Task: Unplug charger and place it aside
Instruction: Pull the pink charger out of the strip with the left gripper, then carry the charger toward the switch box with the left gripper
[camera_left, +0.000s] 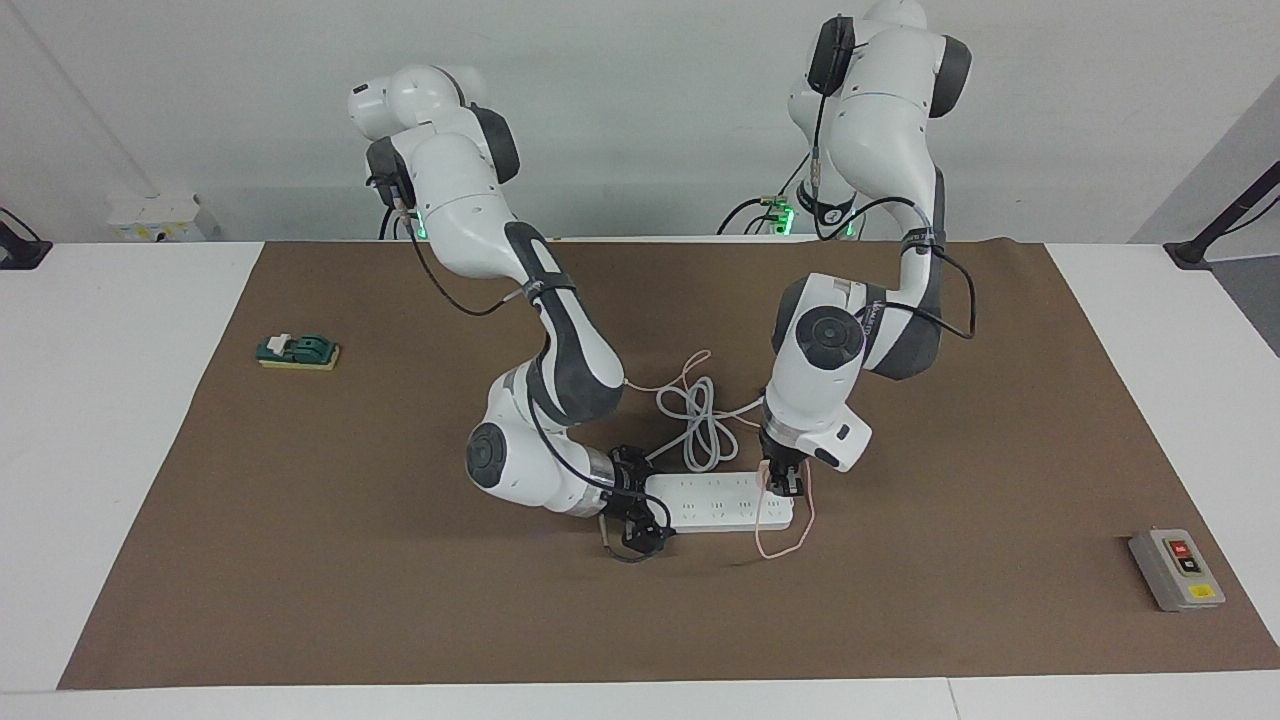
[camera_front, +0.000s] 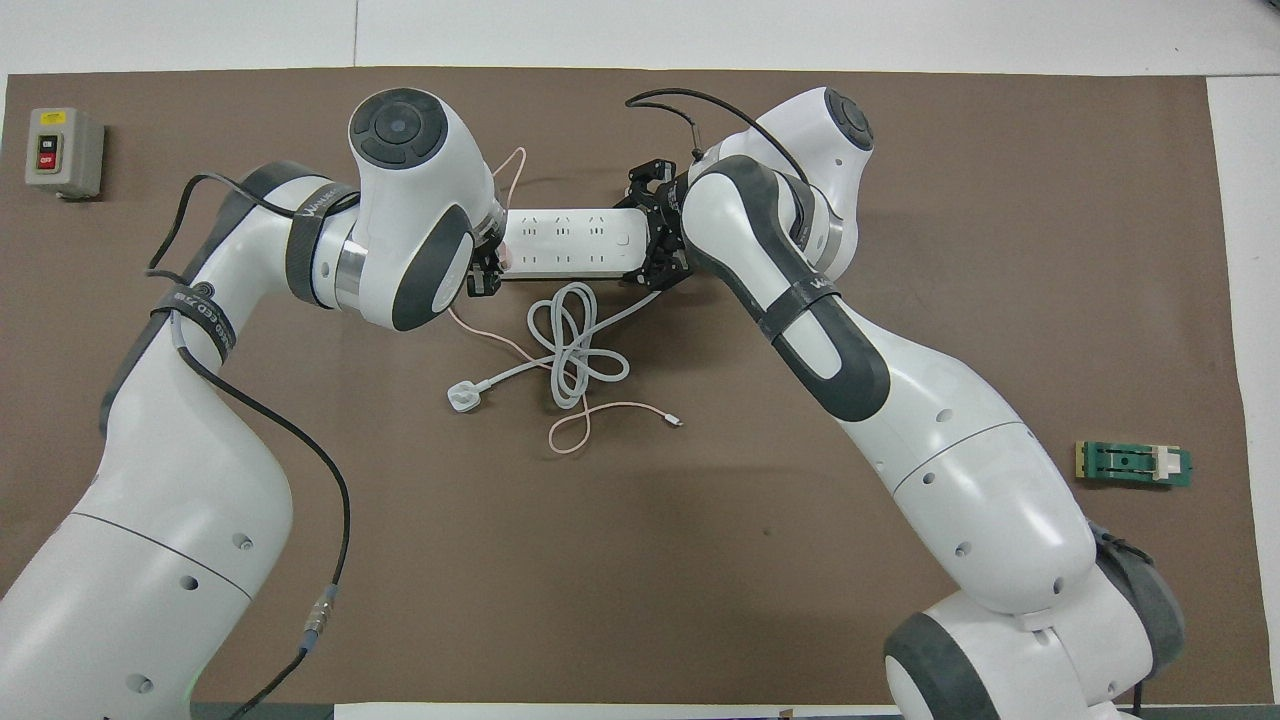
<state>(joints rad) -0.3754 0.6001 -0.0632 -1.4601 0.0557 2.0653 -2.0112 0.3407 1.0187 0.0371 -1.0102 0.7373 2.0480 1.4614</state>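
The white power strip (camera_left: 715, 500) (camera_front: 570, 243) lies mid-mat. The pale-pink charger (camera_front: 503, 258) sits on its end toward the left arm's end of the table and is mostly hidden by fingers. My left gripper (camera_left: 783, 483) (camera_front: 487, 272) points down onto that end, shut on the charger. The thin pink cable (camera_left: 785, 545) (camera_front: 570, 430) loops away from there across the mat. My right gripper (camera_left: 635, 515) (camera_front: 660, 235) clamps the strip's other end across its width.
The strip's thick white cord (camera_left: 697, 420) (camera_front: 575, 345) lies coiled nearer to the robots and ends in a three-pin plug (camera_front: 462, 397). A grey switch box (camera_left: 1177, 570) (camera_front: 64, 152) and a green block (camera_left: 298, 351) (camera_front: 1133, 464) sit near the mat's two ends.
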